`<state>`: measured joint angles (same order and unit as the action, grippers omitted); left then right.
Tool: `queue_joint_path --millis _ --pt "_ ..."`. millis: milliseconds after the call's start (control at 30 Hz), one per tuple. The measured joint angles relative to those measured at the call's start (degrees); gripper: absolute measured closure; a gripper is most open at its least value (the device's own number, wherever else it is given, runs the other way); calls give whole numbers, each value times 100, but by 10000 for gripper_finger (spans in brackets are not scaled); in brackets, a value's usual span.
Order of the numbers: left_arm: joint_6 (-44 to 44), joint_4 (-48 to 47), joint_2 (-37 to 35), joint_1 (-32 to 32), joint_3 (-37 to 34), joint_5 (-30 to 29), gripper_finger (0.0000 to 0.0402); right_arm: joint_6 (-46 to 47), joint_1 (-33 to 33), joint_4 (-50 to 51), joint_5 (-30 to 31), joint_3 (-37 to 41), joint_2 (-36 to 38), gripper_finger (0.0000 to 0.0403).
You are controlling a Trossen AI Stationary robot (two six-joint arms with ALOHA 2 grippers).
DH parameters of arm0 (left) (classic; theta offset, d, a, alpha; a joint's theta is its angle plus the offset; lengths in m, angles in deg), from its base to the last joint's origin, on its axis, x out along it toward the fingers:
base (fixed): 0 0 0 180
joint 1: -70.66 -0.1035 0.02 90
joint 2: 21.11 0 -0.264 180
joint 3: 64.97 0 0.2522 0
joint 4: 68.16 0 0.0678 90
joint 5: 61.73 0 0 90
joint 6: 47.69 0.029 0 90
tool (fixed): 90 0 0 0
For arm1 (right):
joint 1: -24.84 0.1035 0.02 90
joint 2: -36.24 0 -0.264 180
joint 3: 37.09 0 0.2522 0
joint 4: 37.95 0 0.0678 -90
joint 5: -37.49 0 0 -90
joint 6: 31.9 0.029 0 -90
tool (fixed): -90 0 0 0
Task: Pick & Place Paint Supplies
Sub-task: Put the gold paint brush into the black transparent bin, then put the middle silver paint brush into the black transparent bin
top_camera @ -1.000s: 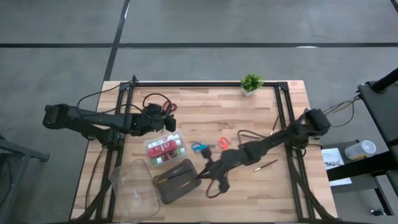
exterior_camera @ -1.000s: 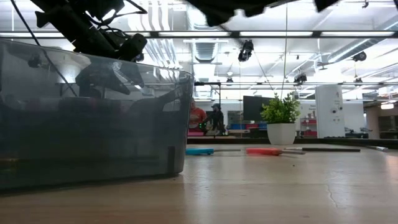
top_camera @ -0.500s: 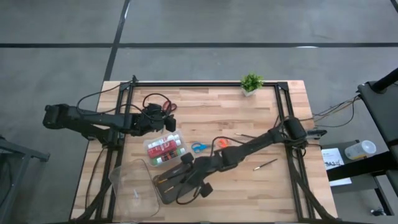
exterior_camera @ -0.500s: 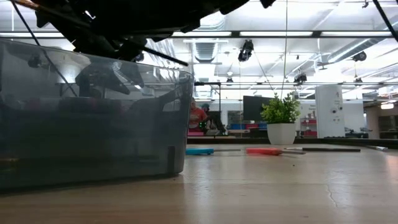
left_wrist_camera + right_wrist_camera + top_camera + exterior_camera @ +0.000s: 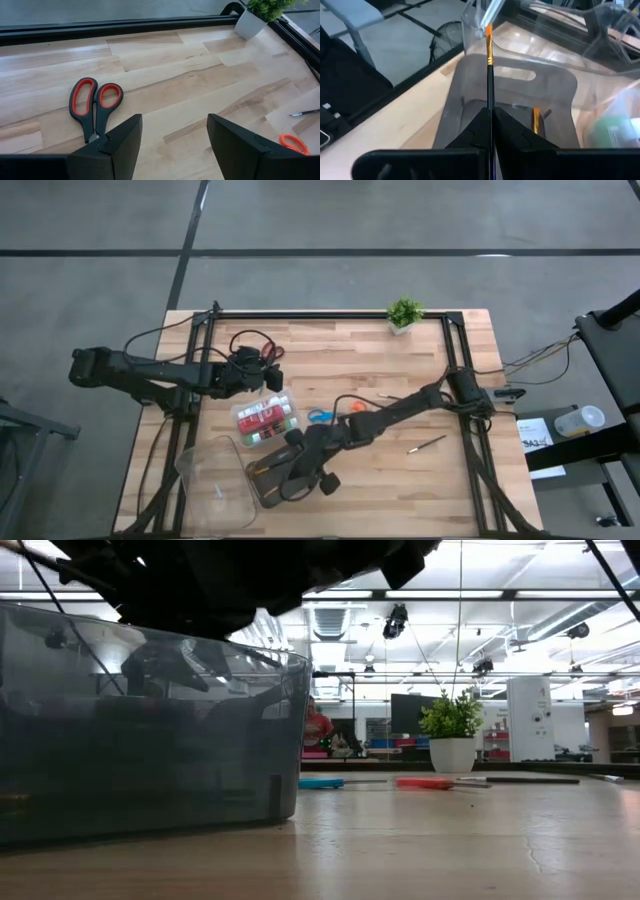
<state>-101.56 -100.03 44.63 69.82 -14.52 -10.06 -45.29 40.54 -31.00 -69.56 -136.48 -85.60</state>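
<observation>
1. Now the right pincer (image 5: 295, 470) hangs over the dark grey case (image 5: 283, 470), its fingers clenched on a thin dark-handled brush (image 5: 489, 65) that sticks straight out ahead of them, orange tip forward.
2. Below that pincer, inside the case, another brush (image 5: 536, 119) lies on the floor of the tray.
3. Just beside the right pincer, toward the left arm, sits a clear box (image 5: 265, 420) holding the paint tubes (image 5: 262, 416); an empty clear tub (image 5: 215, 482) stands on the case's other side.
4. Behind the right pincer, under its arm, lie the blue scissors (image 5: 318, 417) and orange scissors (image 5: 358, 409); a loose brush (image 5: 426, 444) rests well apart on the tabletop (image 5: 340, 350).
5. Farther off, the left pincer (image 5: 172, 137) waits released, fingers spread, with the red scissors (image 5: 93, 102) lying flat just ahead of it.
</observation>
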Motion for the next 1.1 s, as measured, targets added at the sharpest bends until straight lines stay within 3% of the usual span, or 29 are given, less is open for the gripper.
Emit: queue_joint_path --millis 767,1100 --pt "0 0 0 0 2 0 169 820 -236 -106 -451 25 -280 390" --pt "0 0 0 1 1 0 169 858 -236 -168 -449 31 -280 331"
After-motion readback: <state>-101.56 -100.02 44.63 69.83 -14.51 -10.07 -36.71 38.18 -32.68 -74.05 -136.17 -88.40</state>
